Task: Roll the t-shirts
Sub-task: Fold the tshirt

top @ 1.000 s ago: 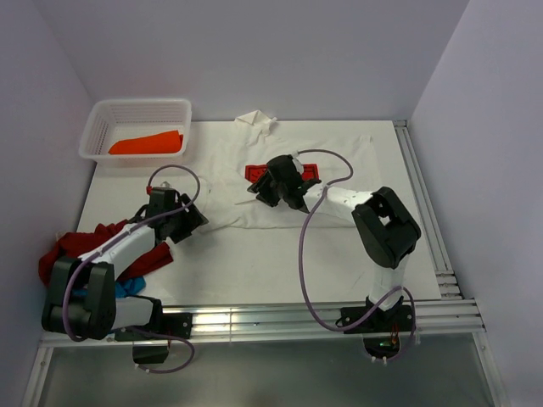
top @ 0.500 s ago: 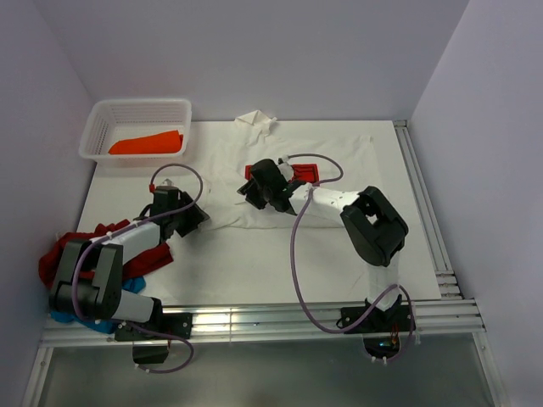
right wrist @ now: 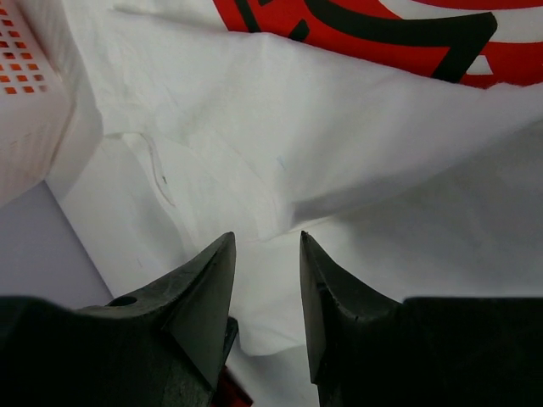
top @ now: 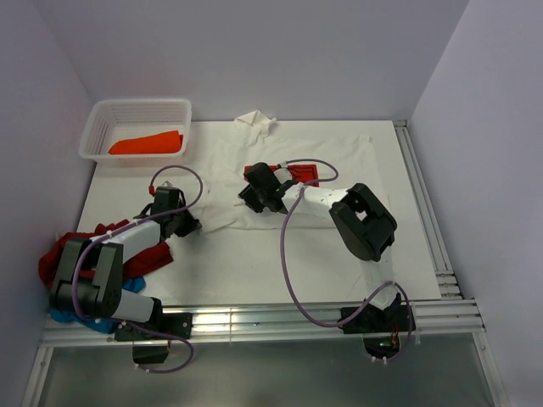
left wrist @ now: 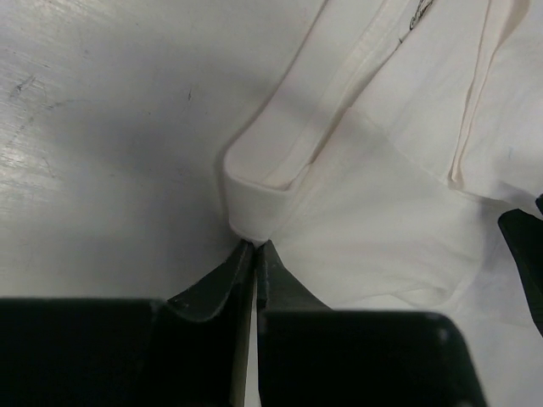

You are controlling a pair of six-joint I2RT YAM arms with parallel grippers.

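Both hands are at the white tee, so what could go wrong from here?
1. The left hand pinches only the very corner of the white cloth t-shirt with the red chest print; a pull may slip it free.
2. The right hand is open over a fold, so pulling from one side could skew the shirt.
3. The left arm lies over the dark red cloth t-shirt, which might get dragged.

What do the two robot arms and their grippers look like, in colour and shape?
Both arms are alike: the left arm and right arm have white links between bulky black joints, on black bases. A thin mauve cable loops loosely along each. The left gripper and right gripper are black, with two wedge-shaped fingers tapering to points. No markings are visible.
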